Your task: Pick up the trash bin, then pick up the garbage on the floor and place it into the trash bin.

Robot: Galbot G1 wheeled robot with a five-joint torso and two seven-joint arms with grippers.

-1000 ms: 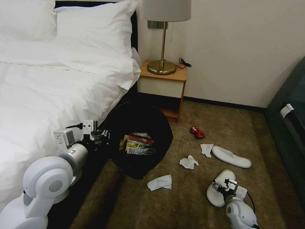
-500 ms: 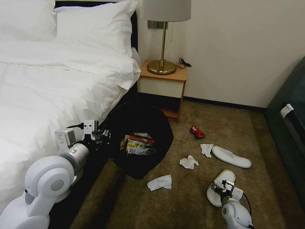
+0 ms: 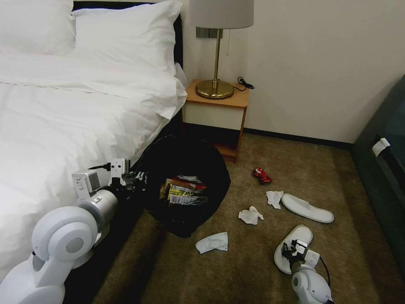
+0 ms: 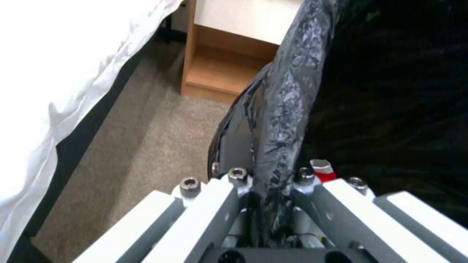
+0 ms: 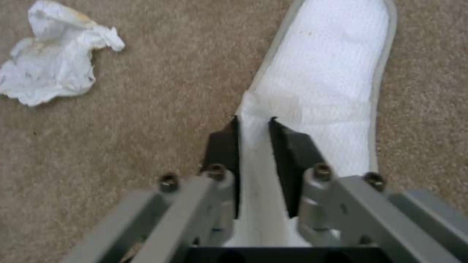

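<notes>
Trash bin (image 3: 185,185): beside bed, left gripper (image 4: 265,190) clamped on its rim. Slipper (image 5: 321,95): right of bin on floor, strap pinched by right gripper (image 5: 253,142). You lift straight, keeping strap centred.

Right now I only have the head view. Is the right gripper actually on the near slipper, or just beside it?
Observer: On it. In the right wrist view the right gripper is closing, pinching a raised fold of the slipper between its pads.
Operator: Left side?
Observer: The left gripper is clamped on the trash bin rim, with the black liner caught between its fingers.
Operator: Anything close to the slipper?
Observer: A crumpled tissue lies beside it on the carpet, not touching it.
</notes>
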